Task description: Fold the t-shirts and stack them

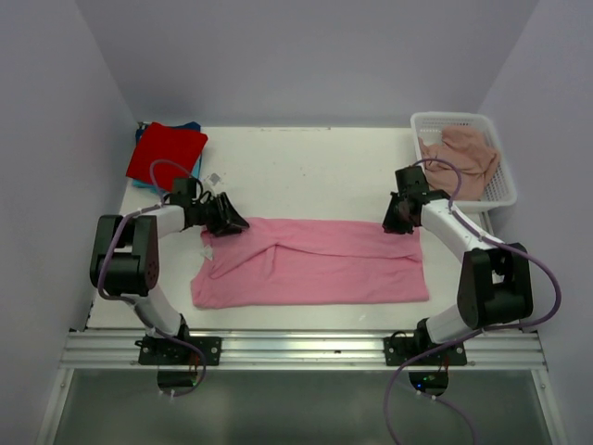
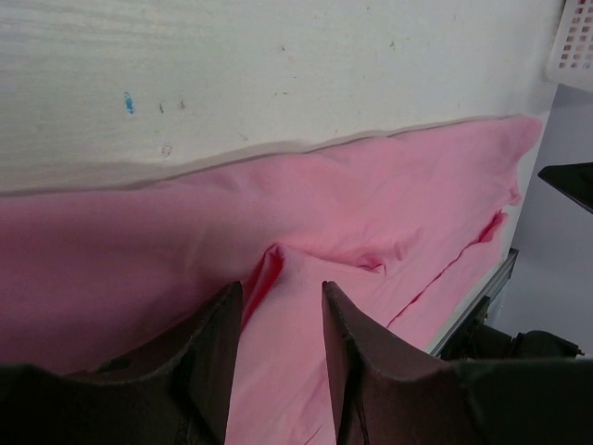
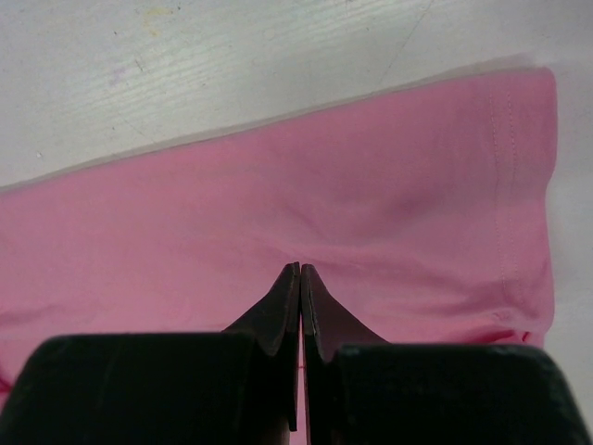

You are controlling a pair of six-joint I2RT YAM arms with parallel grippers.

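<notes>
Bright pink t-shirt (image 1: 310,261) lies spread flat across the near middle of the white table (image 1: 306,171), long side running left-right. Left gripper (image 1: 233,221) sits at the shirt's far-left corner, jaws spread. The left wrist view shows pink cloth in the gap and a raised fold ridge running up to it, nothing visibly pinched. Right gripper (image 1: 399,221) is at the shirt's far-right corner with fingers pressed together, tips down at the cloth just inside the far edge. Can't tell if any fabric is caught between them. Red t-shirt (image 1: 167,153) is folded at the far-left corner on top of a teal-blue t-shirt (image 1: 194,126), of which only the edges show. Dusty-pink t-shirt (image 1: 463,158) is bunched inside the white mesh basket (image 1: 505,190) at the far right. The tabletop is scuffed, with small marks. Pale lavender walls stand on three sides and a metal rail (image 1: 306,348) runs along the near edge. Only the top view shows the stack and the basket's contents. The right wrist view shows the hem stitching at the shirt's right end, and the left wrist view catches a corner of the basket.
</notes>
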